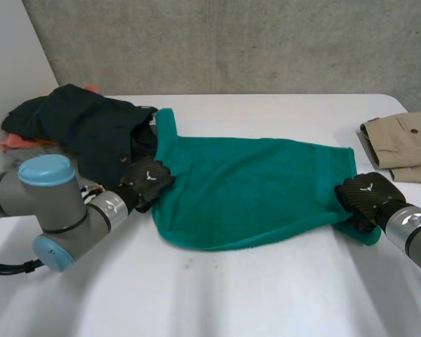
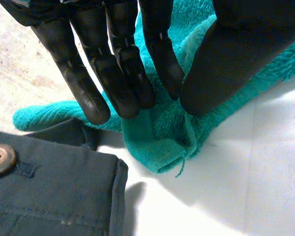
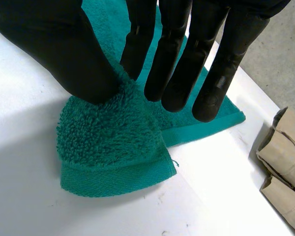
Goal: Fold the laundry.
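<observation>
A teal towel (image 1: 252, 189) lies spread across the middle of the white table. My left hand (image 1: 147, 181) is at its left edge, and in the left wrist view the fingers (image 2: 119, 73) and thumb pinch a fold of the towel (image 2: 160, 142) near a corner. My right hand (image 1: 363, 194) sits at the towel's near right corner. There the thumb (image 3: 64, 54) and fingers pinch the bunched towel corner (image 3: 113, 152).
A heap of dark clothes (image 1: 84, 126) with an orange piece (image 1: 17, 142) lies at the back left, touching the towel; a dark buttoned garment (image 2: 49, 187) lies beside my left hand. Folded beige trousers (image 1: 403, 144) rest at the right edge, also beside my right hand (image 3: 285, 167).
</observation>
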{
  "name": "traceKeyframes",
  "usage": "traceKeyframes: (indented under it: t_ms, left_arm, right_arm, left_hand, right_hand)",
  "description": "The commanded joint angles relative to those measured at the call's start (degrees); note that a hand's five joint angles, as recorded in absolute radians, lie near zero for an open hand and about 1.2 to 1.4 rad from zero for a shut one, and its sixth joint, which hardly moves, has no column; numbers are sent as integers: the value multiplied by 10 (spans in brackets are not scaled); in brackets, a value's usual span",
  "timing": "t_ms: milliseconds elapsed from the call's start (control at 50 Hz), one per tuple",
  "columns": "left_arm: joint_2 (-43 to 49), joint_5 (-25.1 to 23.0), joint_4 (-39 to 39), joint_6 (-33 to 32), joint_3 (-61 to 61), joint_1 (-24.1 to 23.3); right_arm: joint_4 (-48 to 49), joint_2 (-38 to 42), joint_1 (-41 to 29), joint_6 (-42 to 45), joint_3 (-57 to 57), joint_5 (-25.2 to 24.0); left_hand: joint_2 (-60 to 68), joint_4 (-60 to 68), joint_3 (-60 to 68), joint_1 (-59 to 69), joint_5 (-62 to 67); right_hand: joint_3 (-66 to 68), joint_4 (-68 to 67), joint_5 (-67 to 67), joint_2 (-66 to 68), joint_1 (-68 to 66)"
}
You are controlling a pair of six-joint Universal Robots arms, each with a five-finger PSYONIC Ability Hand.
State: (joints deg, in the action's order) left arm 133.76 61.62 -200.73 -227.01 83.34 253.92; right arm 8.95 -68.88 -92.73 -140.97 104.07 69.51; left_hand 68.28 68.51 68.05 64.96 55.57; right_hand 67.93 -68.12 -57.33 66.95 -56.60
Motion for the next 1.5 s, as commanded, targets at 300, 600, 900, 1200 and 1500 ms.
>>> traceKeyframes:
  t_ms: [300,600,900,1200,1500]
  left_arm:
    - [-284,319,272,-61,244,-23]
    - [-283,364,258,-26,255,-109]
    - [-118,370,137,-30,-170,-101]
    - [-117,337,-154,14,-333,-69]
    - [-127,334,-140,47,-95,-65]
  right_arm:
    - [-309,-95,28,172,-26,6]
    - [-386,-133,55,288,4,6]
    - [-205,24,-46,142,-362,85]
    - [146,13,-63,37,-469,109]
    - [98,59,-72,35,-337,95]
  left_hand:
    - [117,115,119,150,144]
    - [117,115,119,150,144]
    - [117,115,119,150,144]
    - [117,115,119,150,144]
    - [117,115,119,150,144]
  right_hand:
    - [121,-119,-127,131,-234]
    - [121,-119,-127,131,-234]
    - [121,-119,-127,131,-234]
    - [121,-119,-127,131,-234]
    - [121,-119,-127,131,-234]
